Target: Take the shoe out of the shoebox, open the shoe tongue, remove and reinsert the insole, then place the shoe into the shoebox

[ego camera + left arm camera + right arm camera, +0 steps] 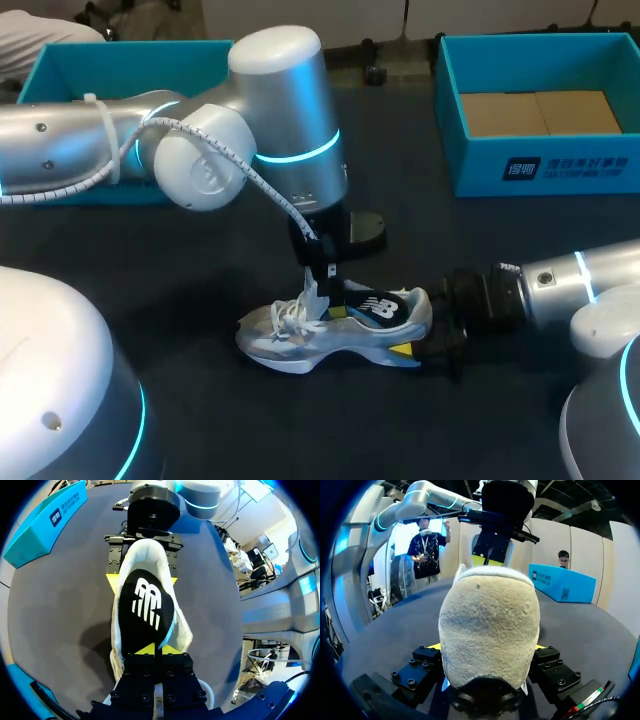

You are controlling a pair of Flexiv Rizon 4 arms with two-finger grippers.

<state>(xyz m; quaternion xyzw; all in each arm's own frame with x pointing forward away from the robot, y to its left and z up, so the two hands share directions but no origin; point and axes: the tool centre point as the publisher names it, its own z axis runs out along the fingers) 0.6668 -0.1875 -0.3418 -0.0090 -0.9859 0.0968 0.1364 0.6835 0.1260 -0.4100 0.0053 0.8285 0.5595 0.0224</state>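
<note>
The sneaker (pixel 335 330) is showing rough, napped cream cloth at the heel (pixel 490 625), its insole (pixel 147 610) presenting smooth matt black. The shoebox (pixel 540 165) is showing matt teal card around plain brown card. The left arm (pixel 285 110) is gleaming in glossy silver, and the table (pixel 200 410) is wearing dark matt cloth.

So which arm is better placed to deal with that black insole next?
Left. The left tool sits over the opening of the shoe, closed at the front tip of the black insole. The right tool is clamped on the heel from both sides, so it looks busy steadying.

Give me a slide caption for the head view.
Left gripper holding the insole of a shoe, right gripper clamping its heel.
</note>
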